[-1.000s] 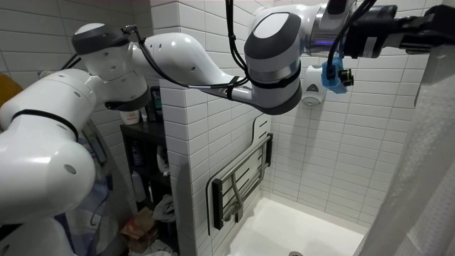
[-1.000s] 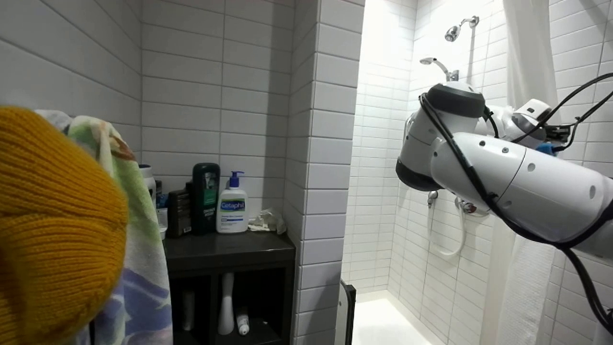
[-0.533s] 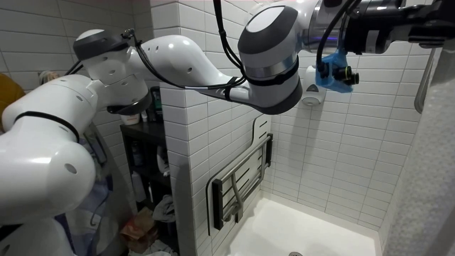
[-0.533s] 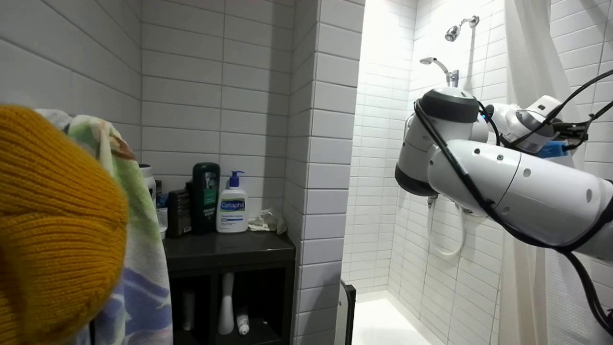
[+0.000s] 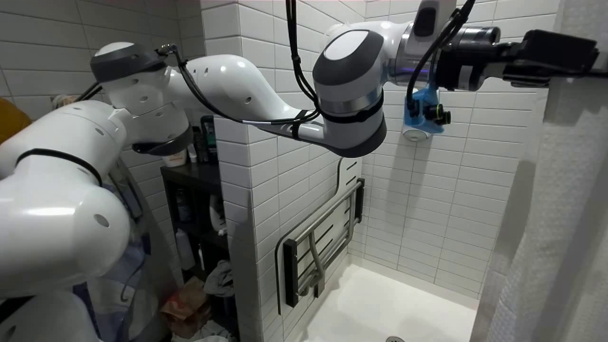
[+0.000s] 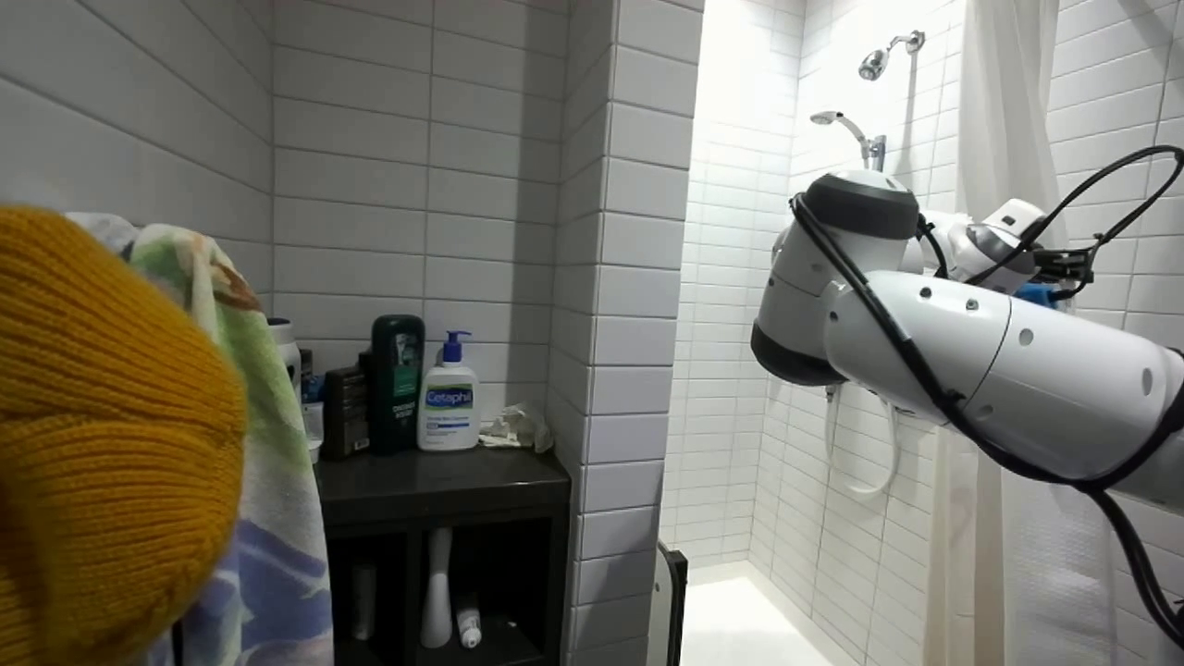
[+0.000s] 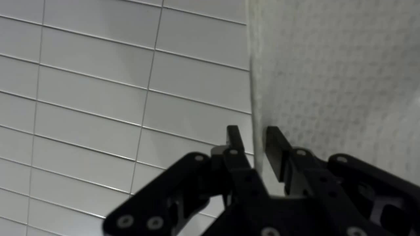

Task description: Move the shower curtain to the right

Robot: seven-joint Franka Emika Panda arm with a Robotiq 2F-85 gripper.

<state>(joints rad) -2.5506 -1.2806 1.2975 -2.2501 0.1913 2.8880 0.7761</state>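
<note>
The shower curtain (image 5: 560,223) is a tall white textured sheet with soft vertical folds. It hangs at the right in both exterior views (image 6: 1008,102), partly behind the arm. In the wrist view the curtain (image 7: 344,65) fills the upper right, and its straight edge runs down between my fingers. My gripper (image 7: 252,131) is partly open, with one finger on each side of that edge. A gap shows between the edge and the left finger; the right finger is close to or touching the cloth. In an exterior view the gripper (image 5: 599,73) overlaps the curtain's upper part, and its fingertips are hard to see.
A folded shower seat (image 5: 327,232) is on the tiled partition (image 5: 247,142). A soap dispenser (image 5: 416,136) is on the back wall. A dark shelf (image 6: 444,490) holds several bottles. A yellow knitted item (image 6: 120,435) and a patterned cloth (image 6: 268,518) hang at left.
In an exterior view the gripper has drawn back left and slightly lower. The curtain's edge swung right, then back left.
</note>
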